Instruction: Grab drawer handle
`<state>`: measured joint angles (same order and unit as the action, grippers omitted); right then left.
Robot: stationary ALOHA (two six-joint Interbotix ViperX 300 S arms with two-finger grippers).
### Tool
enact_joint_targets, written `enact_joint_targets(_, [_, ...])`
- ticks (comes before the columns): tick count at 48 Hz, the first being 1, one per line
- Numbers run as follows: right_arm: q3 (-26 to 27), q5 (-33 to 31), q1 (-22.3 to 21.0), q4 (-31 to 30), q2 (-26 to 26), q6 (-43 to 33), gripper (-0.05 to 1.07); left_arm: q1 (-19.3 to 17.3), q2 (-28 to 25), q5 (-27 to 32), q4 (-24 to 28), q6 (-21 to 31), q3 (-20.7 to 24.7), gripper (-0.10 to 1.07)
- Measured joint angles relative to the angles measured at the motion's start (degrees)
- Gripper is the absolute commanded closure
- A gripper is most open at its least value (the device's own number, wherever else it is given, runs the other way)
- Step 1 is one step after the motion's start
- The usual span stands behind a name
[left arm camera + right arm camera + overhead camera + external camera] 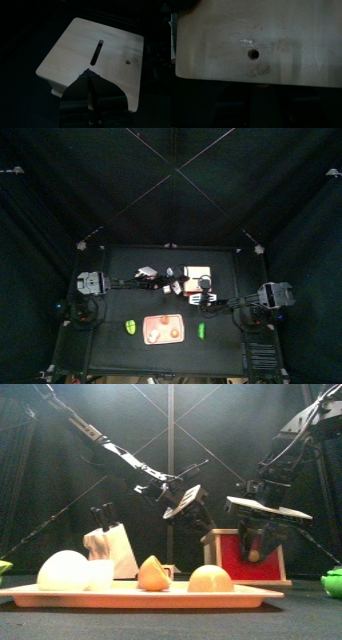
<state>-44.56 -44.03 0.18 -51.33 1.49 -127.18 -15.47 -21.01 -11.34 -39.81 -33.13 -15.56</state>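
The drawer is a small wooden box (198,274) with a red front (241,564), right of the table's middle. My right gripper (263,542) hangs tilted in front of that red face, jaws apart, and hides the handle in the front view. In the right wrist view the box's pale wooden panel (258,45) with a round hole fills the picture. A small stub (258,85) under its edge may be the handle, just ahead of the right gripper (259,95). My left gripper (183,497) hovers shut above the box's slotted top (93,52).
A flat tray (134,596) with egg-like and orange items stands at the table's front. A white knife block (107,549) is behind it on the left. A green item (331,581) lies at the front right, another (130,326) left of the tray.
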Motion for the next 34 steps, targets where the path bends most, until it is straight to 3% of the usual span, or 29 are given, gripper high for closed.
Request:
enact_joint_targets(7, [0.09, 0.09, 0.00, 0.35, -0.09, 0.00, 0.51, 0.00, 0.00, 0.00, 0.00, 0.00, 0.00, 0.66])
enact_joint_targets(34, [0.09, 0.00, -0.09, 0.62, -0.09, 0.26, 0.53, 0.00, -0.18, 0.00, 0.00, -0.09, 0.00, 0.66])
